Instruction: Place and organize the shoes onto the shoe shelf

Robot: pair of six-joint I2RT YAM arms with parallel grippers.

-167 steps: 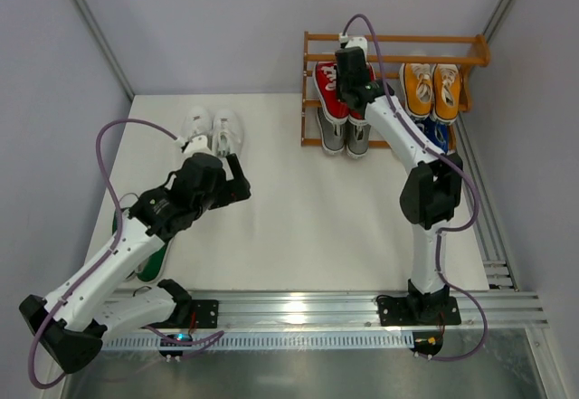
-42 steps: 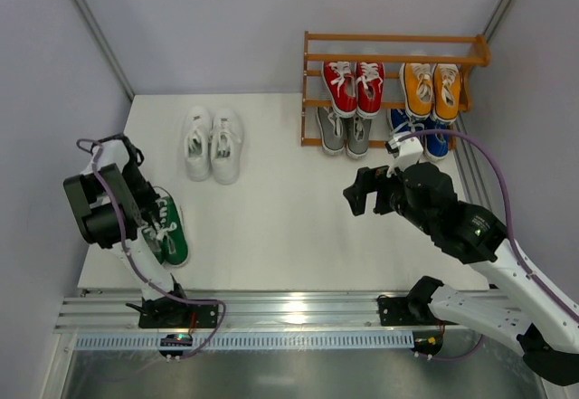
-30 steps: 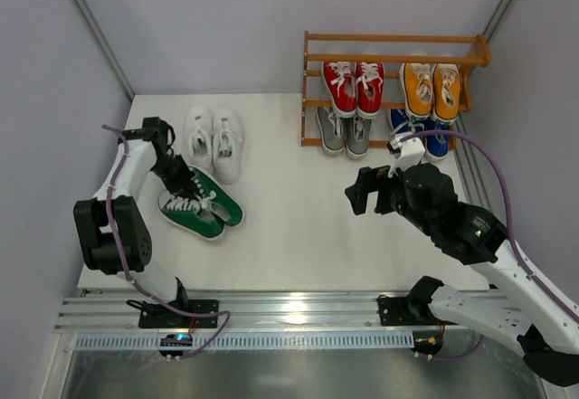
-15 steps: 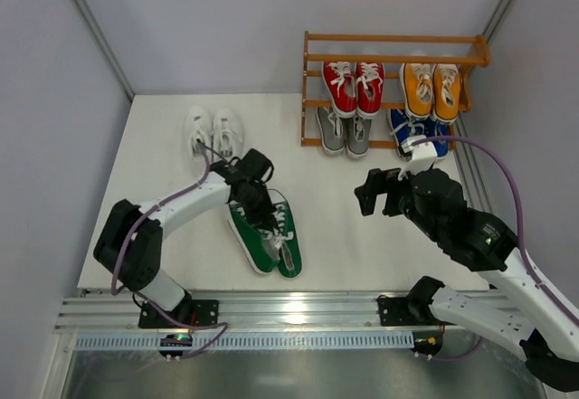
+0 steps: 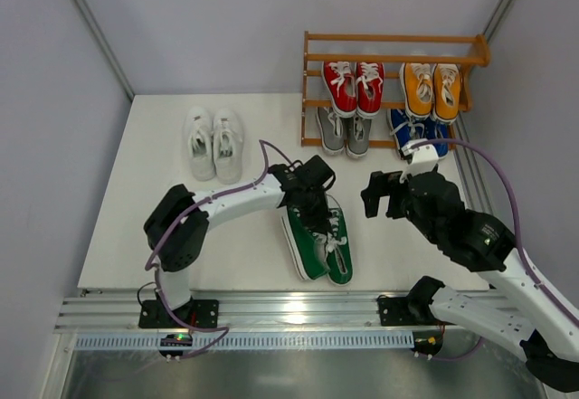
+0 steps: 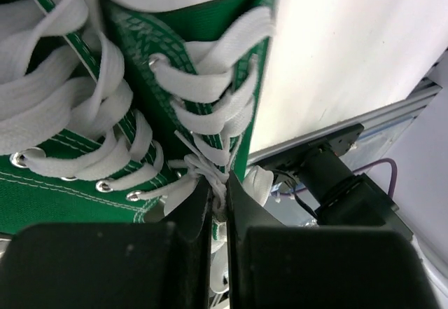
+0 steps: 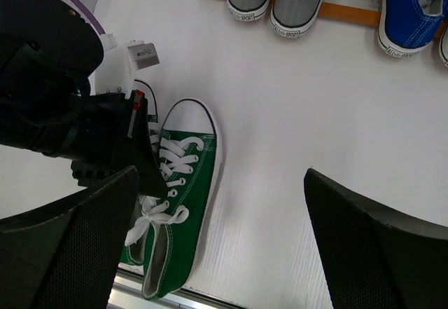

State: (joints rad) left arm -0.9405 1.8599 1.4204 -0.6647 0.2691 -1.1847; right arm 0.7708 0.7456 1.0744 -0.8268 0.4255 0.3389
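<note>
At the table's left rear the white pair (image 5: 213,141) sits well apart from the action. In the near middle, the left gripper (image 5: 314,207) is pinched tight on the white laces (image 6: 203,172) of the green pair (image 5: 318,247), whose heels face the near edge. Hauled by laces alone, the knot could slip or one shoe could twist away. Further right, the right gripper (image 5: 382,194) hovers spread wide and empty, short of the shoe shelf (image 5: 395,59). Half a second earlier the green pair lay farther left.

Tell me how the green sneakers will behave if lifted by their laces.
Likely to dangle and swing: the left gripper pinches only floppy laces. The green sneakers look light canvas, probably sliding easily on the smooth table.
</note>
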